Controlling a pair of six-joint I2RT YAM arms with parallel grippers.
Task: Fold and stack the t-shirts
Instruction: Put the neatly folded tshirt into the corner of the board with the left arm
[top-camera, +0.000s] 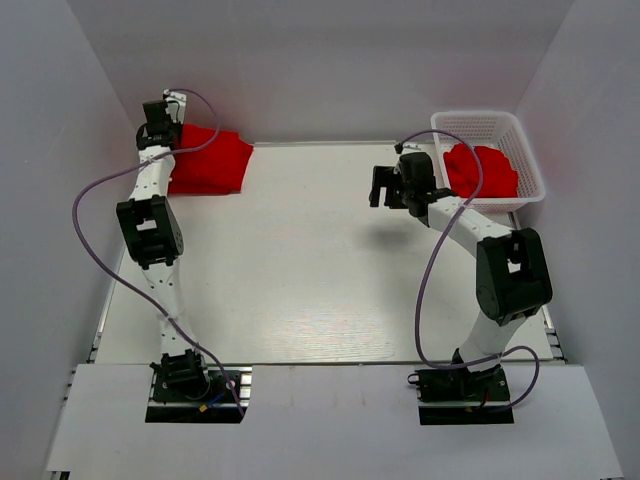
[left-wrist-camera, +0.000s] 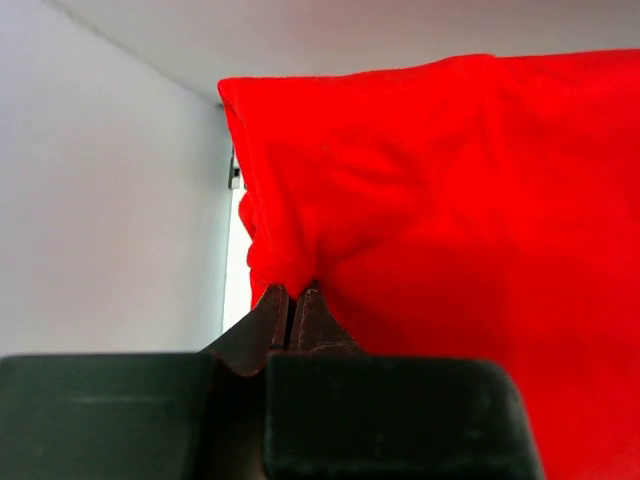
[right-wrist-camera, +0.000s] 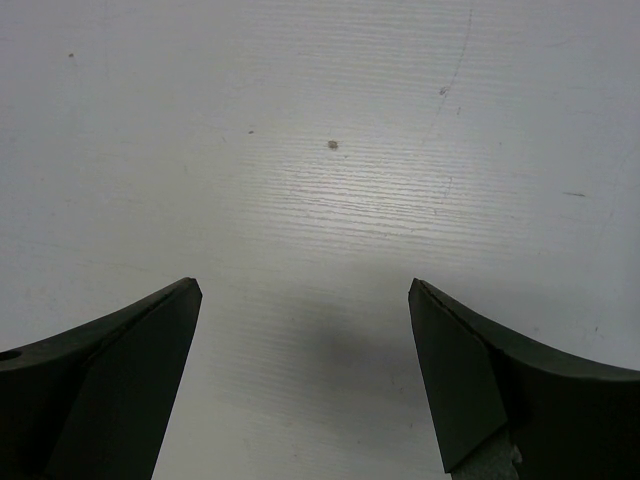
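A folded red t-shirt (top-camera: 212, 160) lies at the table's far left corner and fills the left wrist view (left-wrist-camera: 460, 190). My left gripper (top-camera: 165, 135) sits at its left edge, by the wall. Its jaws (left-wrist-camera: 290, 295) are shut, with a pucker of the red cloth pinched at the tips. Another red t-shirt (top-camera: 482, 170) lies crumpled in the white basket (top-camera: 500, 124) at the far right. My right gripper (top-camera: 385, 187) hovers left of the basket, open, and its wrist view shows only bare table between the fingers (right-wrist-camera: 305, 290).
The white table (top-camera: 300, 260) runs between the two arms. White walls close in the left, back and right sides; the left wall (left-wrist-camera: 100, 200) stands right beside the folded shirt. Purple cables loop off both arms.
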